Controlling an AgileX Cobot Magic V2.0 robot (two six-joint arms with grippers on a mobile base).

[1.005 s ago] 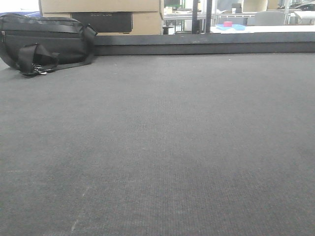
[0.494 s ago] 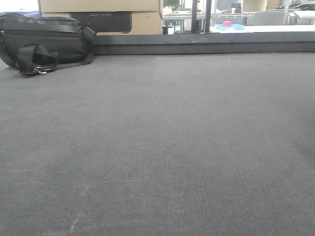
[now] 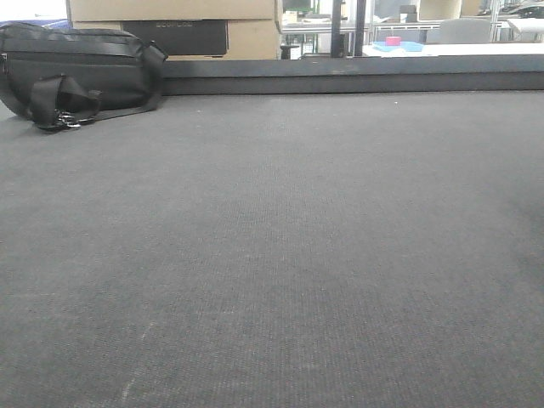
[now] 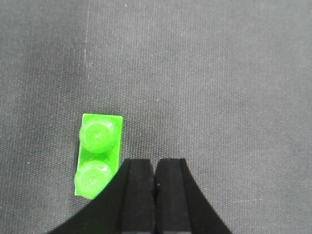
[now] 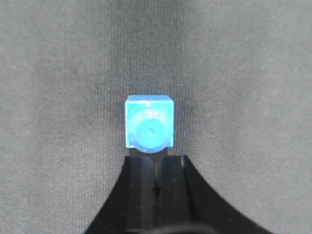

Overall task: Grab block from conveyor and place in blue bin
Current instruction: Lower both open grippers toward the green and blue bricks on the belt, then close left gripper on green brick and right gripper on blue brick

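In the left wrist view a bright green two-stud block (image 4: 97, 151) lies on the dark grey conveyor belt (image 4: 219, 73). My left gripper (image 4: 156, 163) is shut and empty, just to the right of the block, and its left finger covers the block's near corner. In the right wrist view a blue one-stud block (image 5: 149, 122) lies on the belt (image 5: 243, 97) directly ahead of my right gripper (image 5: 156, 160), which is shut and empty. The front view shows the belt (image 3: 280, 238) but no blocks or grippers. No blue bin shows near the arms.
A black bag (image 3: 76, 72) lies at the belt's far left. Cardboard boxes (image 3: 174, 21) stand behind it. A dark rail (image 3: 357, 76) runs along the far edge. Far behind, a light blue tray (image 3: 398, 46) holds a pink object.
The front view has shifted very slightly; nothing in it has moved otherwise.
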